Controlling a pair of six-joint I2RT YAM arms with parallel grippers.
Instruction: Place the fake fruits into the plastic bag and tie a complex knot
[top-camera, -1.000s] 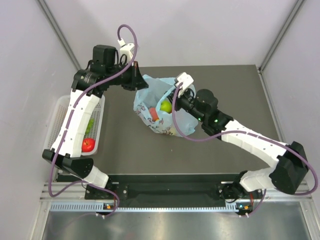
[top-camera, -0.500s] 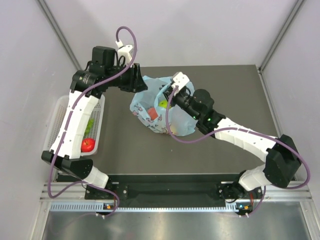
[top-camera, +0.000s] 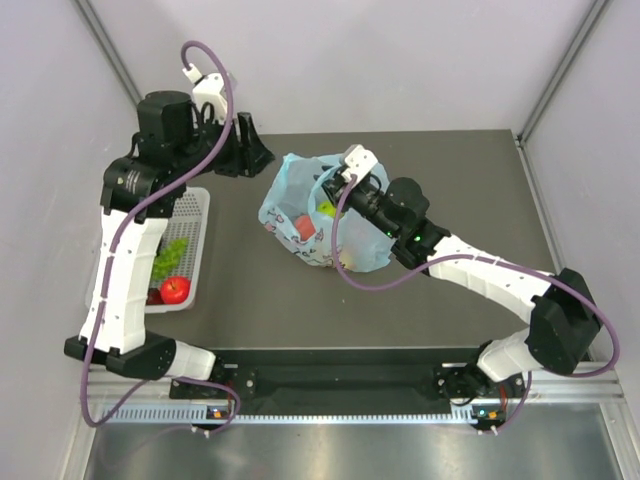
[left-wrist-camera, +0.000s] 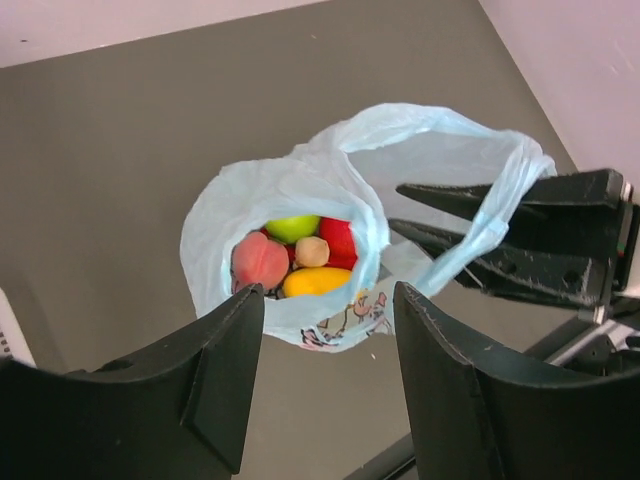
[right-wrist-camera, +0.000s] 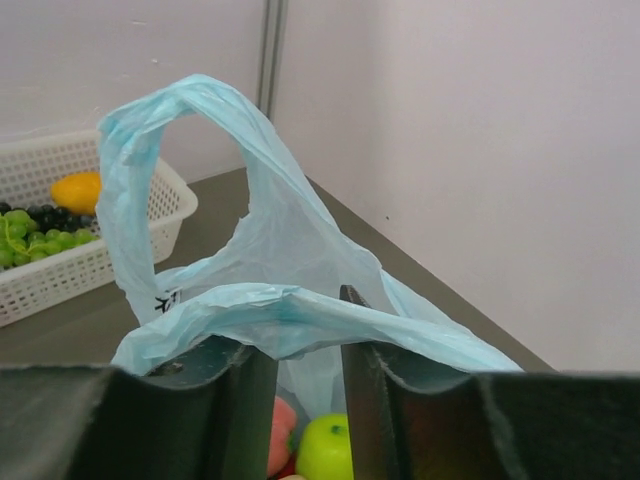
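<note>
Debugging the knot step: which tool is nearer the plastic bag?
Right. The right tool straddles a handle of the plastic bag; the left tool hangs apart, off its far-left side.

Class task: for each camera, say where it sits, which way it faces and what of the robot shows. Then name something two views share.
Top external: above, behind the bases, facing down on the table; the left arm and right arm show.
Left wrist: raised, facing down into the plastic bag; open left claw frames it.
Right wrist: raised at the bag's mouth, facing over a handle toward the white basket; right claw below.
Shared: both wrist views show the green apple inside the bag.
</note>
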